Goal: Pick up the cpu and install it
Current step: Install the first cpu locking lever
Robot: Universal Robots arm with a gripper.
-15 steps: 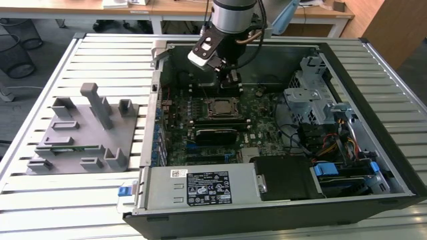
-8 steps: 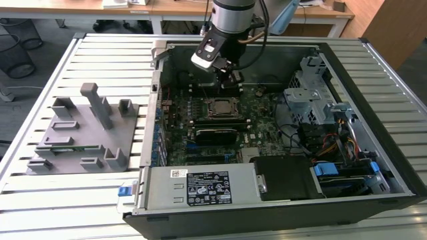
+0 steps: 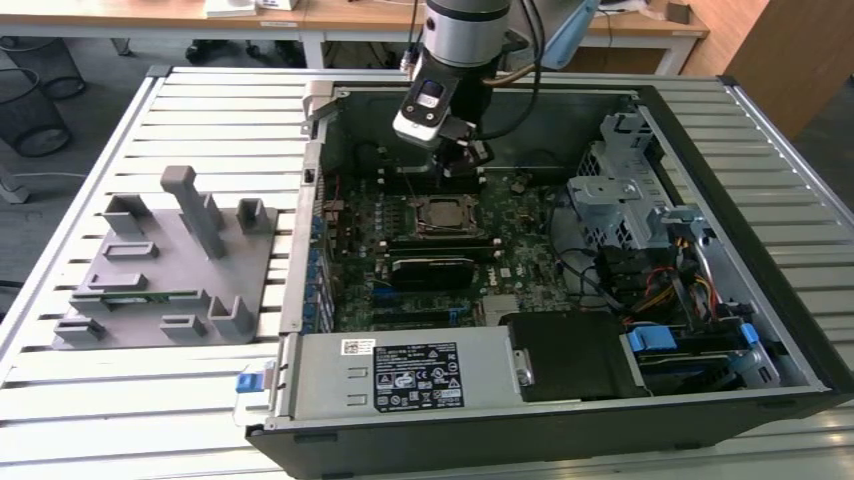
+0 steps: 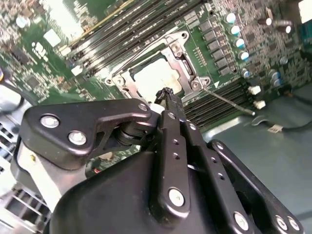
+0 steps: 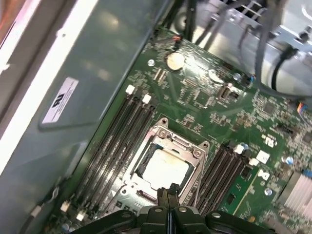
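The cpu lies flat inside the socket frame on the motherboard, close to the middle of the exterior view, so the pick-up and the placing look done. The gripper hangs just over the socket, its fingers pressed together on nothing and clear of the chip. I cannot tell whether the chip is fully seated or the frame latched, so that much may be left

In the exterior view, room above the CPU socket is open; the end effector hangs at 12 o'clock, the drive cage rises at 3, the case wall at 9.
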